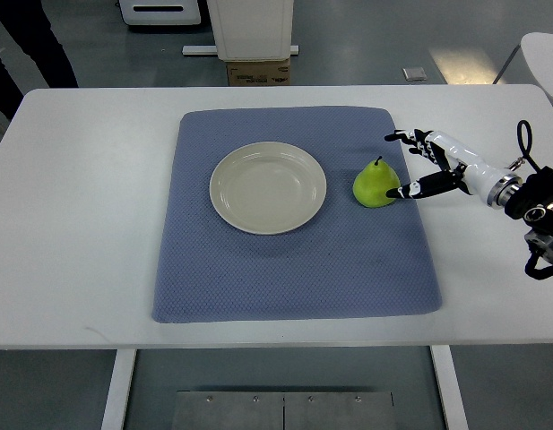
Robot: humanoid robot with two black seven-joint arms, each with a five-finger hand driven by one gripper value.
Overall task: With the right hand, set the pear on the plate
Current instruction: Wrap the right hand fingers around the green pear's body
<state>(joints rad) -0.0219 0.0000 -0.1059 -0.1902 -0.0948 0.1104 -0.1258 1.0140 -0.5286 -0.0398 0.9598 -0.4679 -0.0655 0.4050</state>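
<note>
No text, label, brand, number or sign can be read anywhere in the top view. The cardboard box (pixel 258 71) on the floor beyond the surface (pixel 79 224) shows a dark mark on its face, too small and blurred to make out.

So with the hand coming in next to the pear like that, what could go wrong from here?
The right hand is open beside the pear, one fingertip at its base. The pear stands upright on the blue mat, so a sideways nudge could tip or roll it before the fingers close. The plate is shallow, so a pear released too early might roll off it.
</note>
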